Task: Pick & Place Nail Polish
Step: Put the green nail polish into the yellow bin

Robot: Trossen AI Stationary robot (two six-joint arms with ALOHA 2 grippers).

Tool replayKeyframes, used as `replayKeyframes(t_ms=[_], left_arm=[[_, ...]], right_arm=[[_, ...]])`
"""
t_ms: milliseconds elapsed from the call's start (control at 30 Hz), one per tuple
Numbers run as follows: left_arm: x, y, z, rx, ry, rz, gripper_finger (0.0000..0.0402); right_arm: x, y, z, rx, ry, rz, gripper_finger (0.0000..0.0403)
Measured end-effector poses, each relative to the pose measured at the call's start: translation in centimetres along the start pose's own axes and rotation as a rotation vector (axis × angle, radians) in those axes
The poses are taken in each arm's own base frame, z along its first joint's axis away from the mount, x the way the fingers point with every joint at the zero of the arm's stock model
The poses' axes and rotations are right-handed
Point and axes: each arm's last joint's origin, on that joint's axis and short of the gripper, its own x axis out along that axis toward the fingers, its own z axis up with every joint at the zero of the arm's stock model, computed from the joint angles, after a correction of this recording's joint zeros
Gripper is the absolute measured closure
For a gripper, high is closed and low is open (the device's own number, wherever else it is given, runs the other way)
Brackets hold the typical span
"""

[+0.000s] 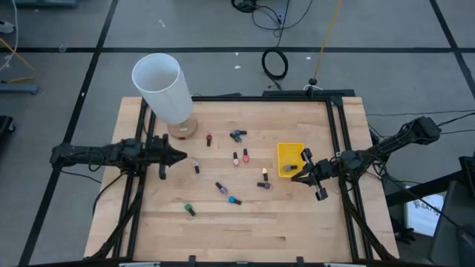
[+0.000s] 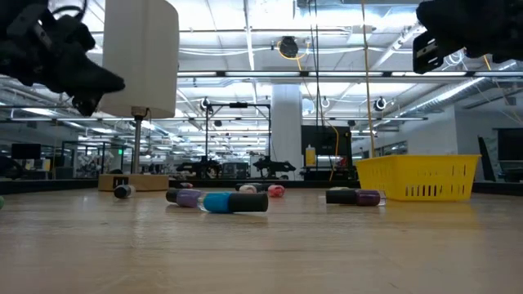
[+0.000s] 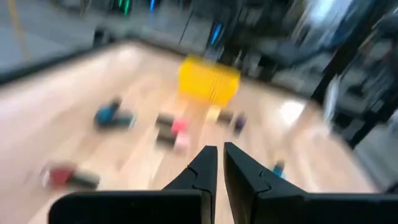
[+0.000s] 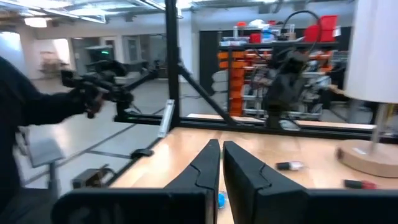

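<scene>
- High view: the nail polish bottles (image 1: 236, 158) are seen scattered on their sides across the middle of the table (image 1: 245, 230), between the two arms. The yellow bin (image 1: 289, 159) is set near the right edge, presumably as the drop place, with at least one small item seen inside. The right gripper (image 1: 298, 176) is held just beside the bin; the left gripper (image 1: 180, 156) is held out near the white cylinder (image 1: 163, 87).
- Low view: a teal bottle (image 2: 234, 202) and a purple one (image 2: 353, 197) are seen lying flat, well apart from both raised arms.
- Left wrist view: the fingers (image 3: 202, 174) are pressed together, and nothing is held.
- Right wrist view: the fingers (image 4: 207, 163) are likewise closed and empty, so a fresh pick is judged to be due.
</scene>
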Motion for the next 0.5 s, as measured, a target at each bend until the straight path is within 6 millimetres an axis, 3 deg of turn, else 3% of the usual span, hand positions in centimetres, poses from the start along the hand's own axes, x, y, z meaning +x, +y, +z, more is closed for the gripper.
replayKeyframes(t_ms=[233,400,500], left_arm=[[2.7,-2.7,2.0,-0.094,0.288,-0.015,0.0363],[6.1,-6.4,4.1,-0.063,0.411,-0.072,0.0299],[7.9,-8.5,4.1,0.095,0.491,-0.166,0.0251]], right_arm=[[0.0,-0.3,0.0,-0.011,0.0,-0.095,0.0392],[0.0,-0.3,0.0,-0.011,0.0,-0.093,0.039],[0.0,-0.3,0.0,-0.004,0.0,-0.093,0.0391]])
